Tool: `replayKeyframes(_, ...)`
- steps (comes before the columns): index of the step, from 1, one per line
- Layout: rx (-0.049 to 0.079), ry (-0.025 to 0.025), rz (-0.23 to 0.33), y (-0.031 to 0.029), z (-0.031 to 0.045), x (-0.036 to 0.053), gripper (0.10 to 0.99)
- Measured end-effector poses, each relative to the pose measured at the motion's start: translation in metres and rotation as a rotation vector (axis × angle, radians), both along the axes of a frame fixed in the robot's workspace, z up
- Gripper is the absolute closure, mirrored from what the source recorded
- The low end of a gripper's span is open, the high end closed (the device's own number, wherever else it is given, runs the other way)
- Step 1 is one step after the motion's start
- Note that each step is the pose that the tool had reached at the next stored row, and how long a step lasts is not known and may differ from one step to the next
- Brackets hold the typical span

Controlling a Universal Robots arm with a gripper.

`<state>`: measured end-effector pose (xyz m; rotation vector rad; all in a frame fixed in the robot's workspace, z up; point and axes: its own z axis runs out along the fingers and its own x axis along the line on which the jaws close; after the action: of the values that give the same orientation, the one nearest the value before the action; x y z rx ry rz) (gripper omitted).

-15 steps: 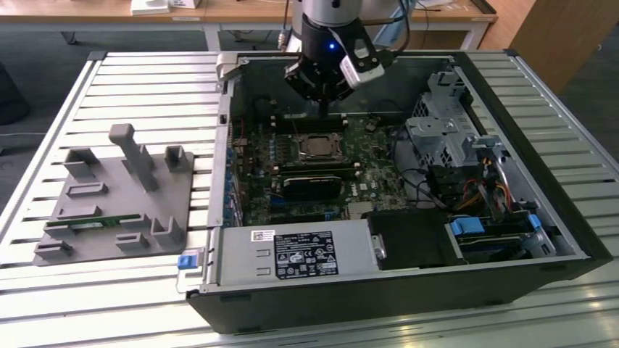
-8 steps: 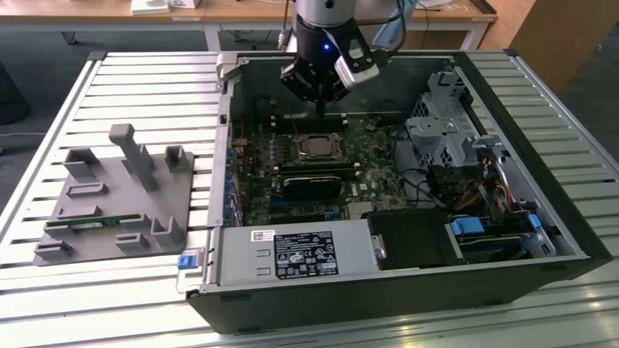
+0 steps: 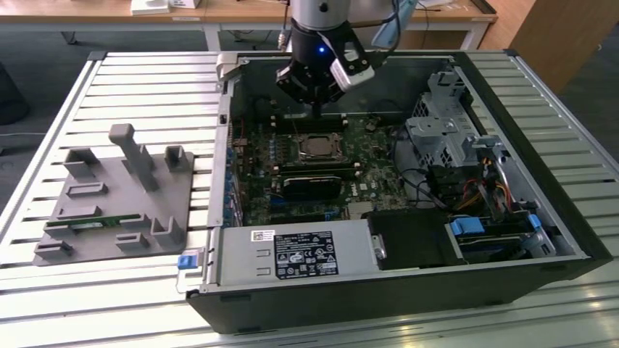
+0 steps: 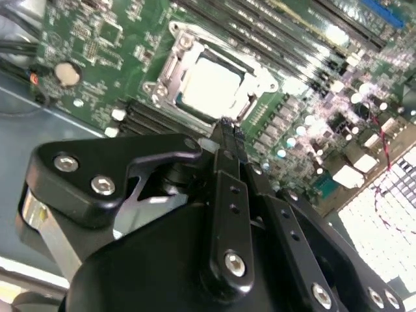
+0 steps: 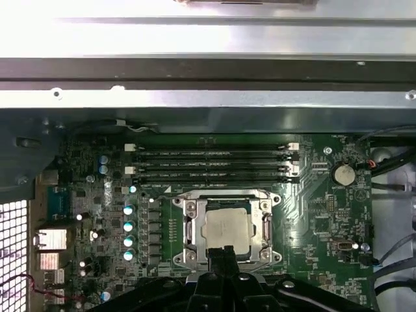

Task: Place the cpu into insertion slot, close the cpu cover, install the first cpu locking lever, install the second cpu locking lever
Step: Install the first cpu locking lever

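At board centre, inside the open computer case (image 3: 541, 217), the cpu (image 5: 225, 229) sits in the insertion slot (image 5: 181, 259). Its pale silver-grey top is flat, square and matte. The cpu cover (image 5: 224, 203), a thin bright metal frame, lies around it, and the chip shows through the square window. Whether the locking levers are latched cannot be told.

Edges and room:
- On one side of the socket run long black memory slots (image 5: 211, 162), parallel and close-set, with the grey sheet-metal case wall (image 5: 208, 97) beyond them.
- A column of small pale-topped capacitors (image 5: 129, 231) stands just beside another side.
- A round coin cell (image 5: 342, 173) lies apart on green board.
- In the exterior view a long black module (image 3: 309, 181) lies just beside the socket's near edge.
- A grey drive cage (image 3: 440, 130) and cable bundles crowd the exterior view's right.
- Space directly above the chip is open.

The arm comes down near-vertical from over the case's far wall. The gripper (image 4: 225, 127) is black and angular with bolted links. Its slim fingers are drawn together with nothing visible between them. The tips hang above the socket's rim, clear of it.

Well apart, on the exterior view's left, a grey moulded fixture (image 3: 116, 196) rests on the slatted metal table (image 3: 58, 94).
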<state>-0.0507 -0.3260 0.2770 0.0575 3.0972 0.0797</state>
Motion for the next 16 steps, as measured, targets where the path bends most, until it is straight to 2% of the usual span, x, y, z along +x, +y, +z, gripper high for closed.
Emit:
replayKeyframes(5,0.000,-0.0001,0.000,0.0004,-0.0044,-0.0144,0.980)
replayKeyframes(10,0.001,0.0028,0.000,0.0005,-0.0047,-0.0153,0.980)
replayKeyframes(16,0.001,0.0029,0.000,0.0007,-0.0060,-0.0250,0.980)
